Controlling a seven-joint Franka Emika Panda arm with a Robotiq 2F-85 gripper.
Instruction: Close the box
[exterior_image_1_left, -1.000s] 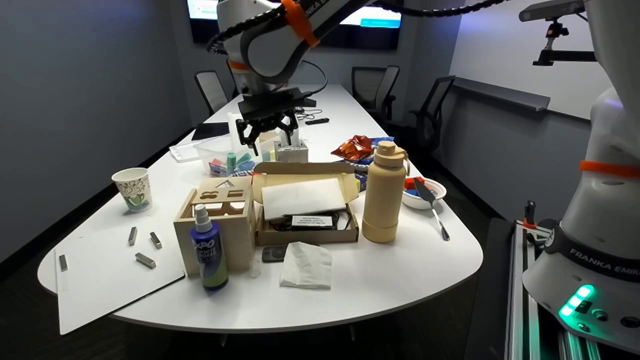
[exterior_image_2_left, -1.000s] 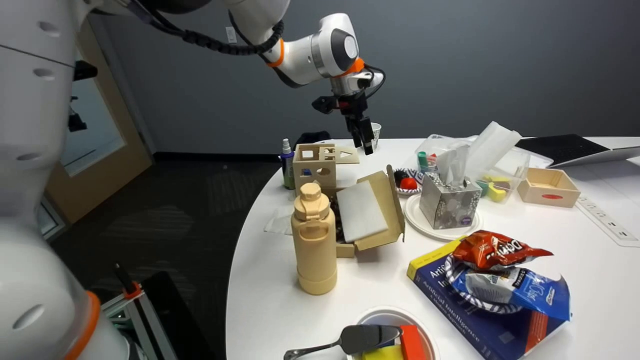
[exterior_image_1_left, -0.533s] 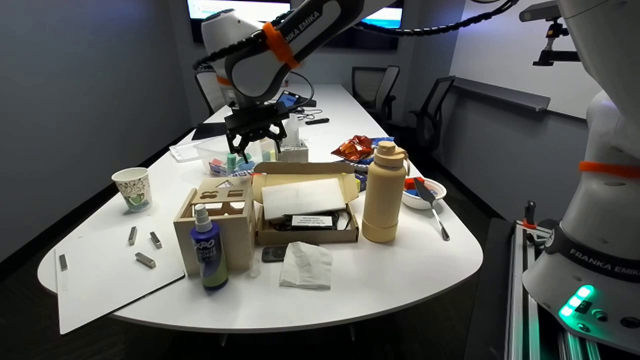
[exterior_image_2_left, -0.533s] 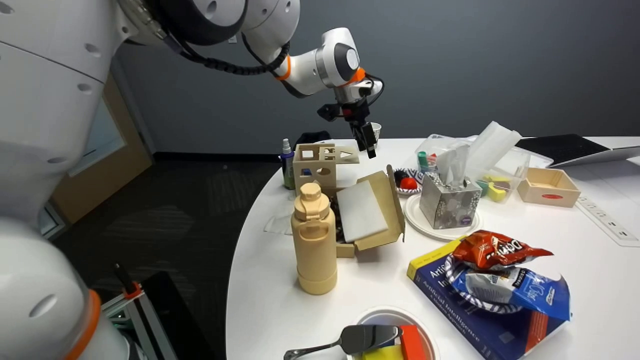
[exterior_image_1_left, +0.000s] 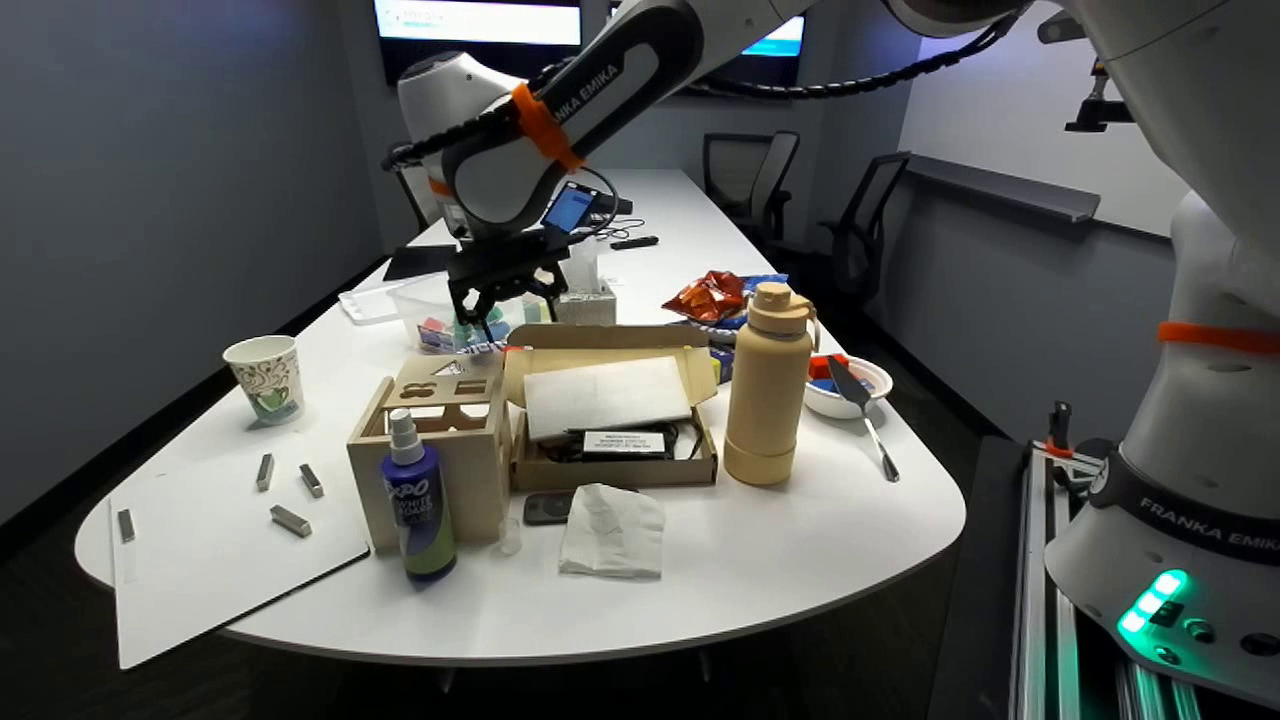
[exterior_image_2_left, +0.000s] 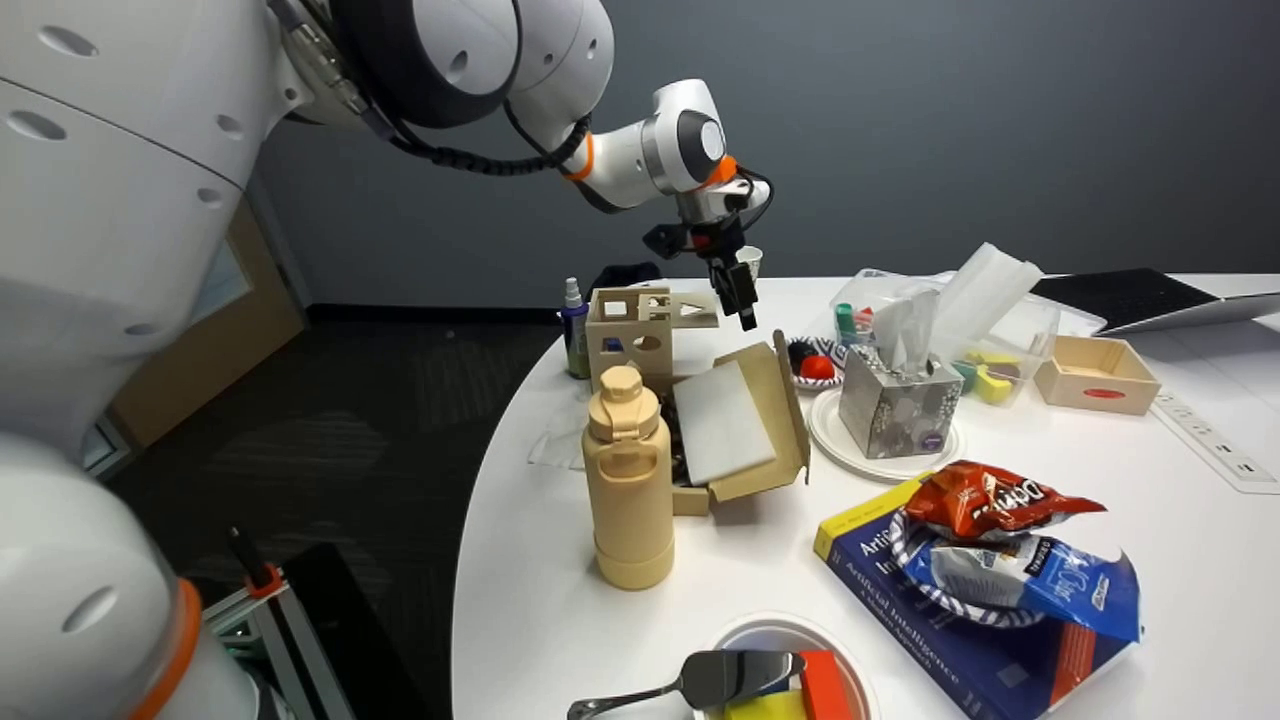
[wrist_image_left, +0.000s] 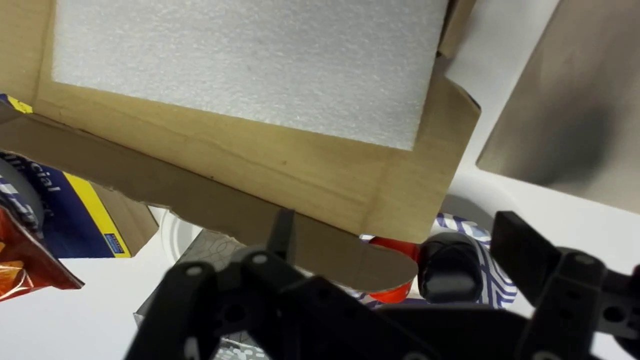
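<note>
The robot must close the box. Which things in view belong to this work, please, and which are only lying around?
Likely part of the job:
open cardboard box
its lid
foam sheet against the lid
gripper

Just lying about:
beige bottle
spray bottle
wooden box
paper cup
napkin
tissue box
book
red snack bag
cake server

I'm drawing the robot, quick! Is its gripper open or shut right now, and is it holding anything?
Robotiq gripper: open, fingers well apart, holding nothing.
</note>
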